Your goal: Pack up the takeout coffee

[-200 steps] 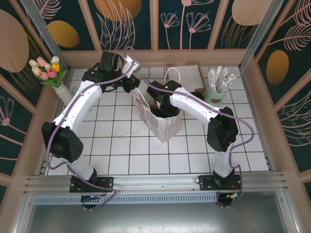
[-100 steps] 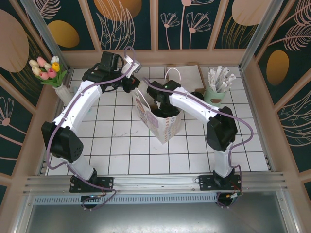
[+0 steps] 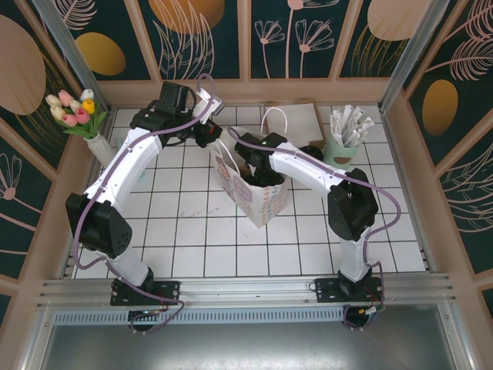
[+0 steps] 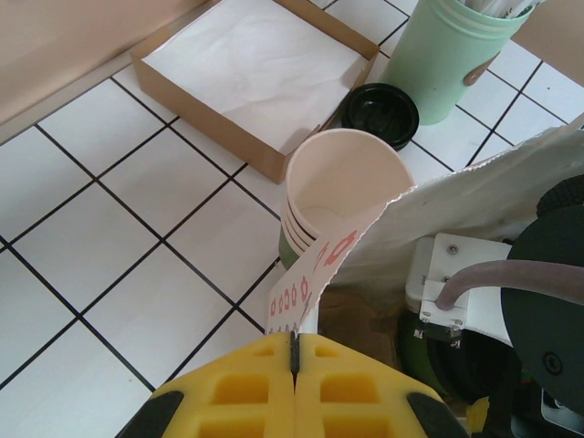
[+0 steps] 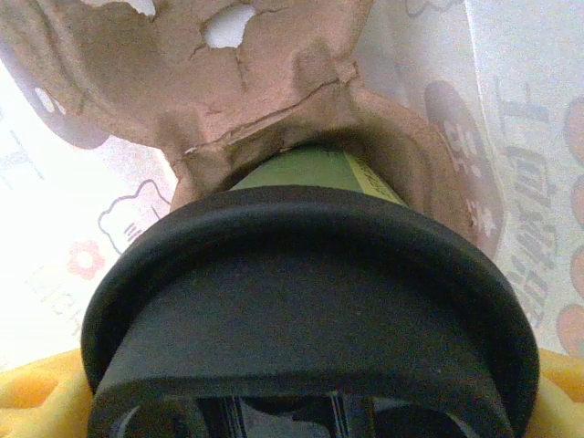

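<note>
- Lowers the right arm (image 3: 308, 171) a shade deeper into the paper bag (image 3: 262, 196) than a second ago; leaves the bag itself and the left arm (image 3: 131, 158) as they were.
- Stands the bag upright on the white tiled table (image 3: 192, 231), mouth open upward.
- Pinches the bag's far-left rim with the left gripper (image 4: 294, 351), yellow fingers (image 4: 228, 392) pressed flat together on the red-printed paper.
- Reaches down through the bag's mouth with the right gripper (image 5: 292, 401), clamped around the takeout coffee (image 5: 310, 173), with a yellow pad showing at either side of its round black lid (image 5: 301, 283).
- Holds the coffee inside the bag, its dark green wall sunk in a pocket of the brown pulp carrier (image 5: 274, 82), with the bag's printed walls close on both sides.
- Shows a stack of cream-lined cups (image 4: 342, 173) just outside the bag's far wall, right by the pinched rim.
- Shows a spare black lid (image 4: 380, 111) flat on the tiles beyond the bag, between that stack and the pale mint cup (image 4: 456, 55) of white sticks.
- Shows a shallow brown tray (image 4: 210, 123) lined with white paper behind the bag.
- Sets a vase of tulips (image 3: 100, 148) well to the bag's left, at the table's edge.
</note>
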`<action>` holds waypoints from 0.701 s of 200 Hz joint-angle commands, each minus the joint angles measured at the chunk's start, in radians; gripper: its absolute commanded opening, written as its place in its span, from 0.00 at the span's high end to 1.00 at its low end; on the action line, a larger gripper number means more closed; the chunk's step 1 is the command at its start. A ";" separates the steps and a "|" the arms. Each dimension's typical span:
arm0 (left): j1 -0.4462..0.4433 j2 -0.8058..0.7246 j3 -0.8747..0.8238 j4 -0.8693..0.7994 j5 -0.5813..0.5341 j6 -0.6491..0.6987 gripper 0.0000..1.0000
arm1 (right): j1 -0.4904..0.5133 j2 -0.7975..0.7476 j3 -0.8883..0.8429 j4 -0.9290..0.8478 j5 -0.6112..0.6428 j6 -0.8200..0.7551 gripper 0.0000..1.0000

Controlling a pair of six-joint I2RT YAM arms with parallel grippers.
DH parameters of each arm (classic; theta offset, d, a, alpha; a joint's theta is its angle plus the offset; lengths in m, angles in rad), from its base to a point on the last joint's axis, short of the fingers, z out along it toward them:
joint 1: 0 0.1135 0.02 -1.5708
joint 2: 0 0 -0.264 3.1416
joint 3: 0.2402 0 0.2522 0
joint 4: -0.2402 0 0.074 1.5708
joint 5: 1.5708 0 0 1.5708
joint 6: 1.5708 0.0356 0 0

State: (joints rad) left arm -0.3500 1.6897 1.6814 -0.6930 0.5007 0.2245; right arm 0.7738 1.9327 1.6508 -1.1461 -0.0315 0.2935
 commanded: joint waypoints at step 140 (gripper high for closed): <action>0.004 0.001 0.023 -0.019 0.012 0.022 1.00 | -0.017 -0.025 -0.153 0.116 0.007 -0.028 0.34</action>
State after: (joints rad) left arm -0.3500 1.6897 1.6814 -0.6926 0.5121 0.2249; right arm 0.7692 1.8698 1.5513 -1.0504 -0.0349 0.2852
